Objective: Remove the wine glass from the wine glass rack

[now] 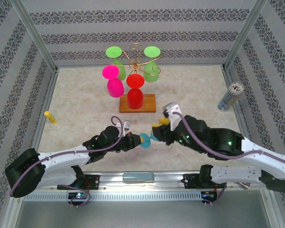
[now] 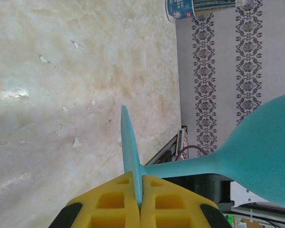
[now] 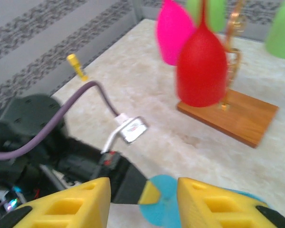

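With left gripper (image 2: 141, 192) clenched on the foot of the teal wine glass (image 2: 249, 156), clear at 6 o'clock of the wine glass rack (image 1: 149, 102), draw the released right gripper (image 3: 142, 192) back toward 3 o'clock, sparing the bowl.

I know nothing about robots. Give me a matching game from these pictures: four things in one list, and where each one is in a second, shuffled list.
Things:
1. teal glass
2. red glass
3. yellow pen
4. tin of sticks

Places:
A. standing near the left edge of the table
B. hanging upside down on the rack
C. standing near the table's right edge
D. clamped by its foot in the left gripper

Pairs: 1-D, 2-B, 3-A, 4-C
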Controlling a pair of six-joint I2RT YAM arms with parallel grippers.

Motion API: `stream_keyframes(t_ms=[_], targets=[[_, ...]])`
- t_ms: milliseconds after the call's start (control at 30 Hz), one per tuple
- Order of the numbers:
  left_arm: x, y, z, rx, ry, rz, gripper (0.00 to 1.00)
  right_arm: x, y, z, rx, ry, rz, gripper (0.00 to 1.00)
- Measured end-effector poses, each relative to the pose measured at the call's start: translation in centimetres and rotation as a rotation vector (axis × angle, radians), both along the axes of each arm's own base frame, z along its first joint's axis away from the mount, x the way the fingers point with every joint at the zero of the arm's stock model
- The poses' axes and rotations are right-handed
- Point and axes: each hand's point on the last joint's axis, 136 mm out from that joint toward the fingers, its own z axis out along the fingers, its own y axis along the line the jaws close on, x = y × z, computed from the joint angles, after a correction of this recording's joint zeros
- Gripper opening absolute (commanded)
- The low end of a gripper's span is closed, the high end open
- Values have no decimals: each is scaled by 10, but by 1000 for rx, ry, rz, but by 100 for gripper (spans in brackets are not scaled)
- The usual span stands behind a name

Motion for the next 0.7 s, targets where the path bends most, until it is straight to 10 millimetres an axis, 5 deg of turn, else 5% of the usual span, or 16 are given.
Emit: stream_keyframes(t_ms=[167, 400, 700], targets=[[2, 1, -2, -34, -22, 16, 0, 11, -22, -8, -9, 72, -54, 55], [4, 0, -2, -70, -36, 26, 0, 8, -8, -40, -100, 187, 0, 58], [5, -1, 3, -87, -50, 26, 0, 4, 0, -49, -120, 224, 33, 46]])
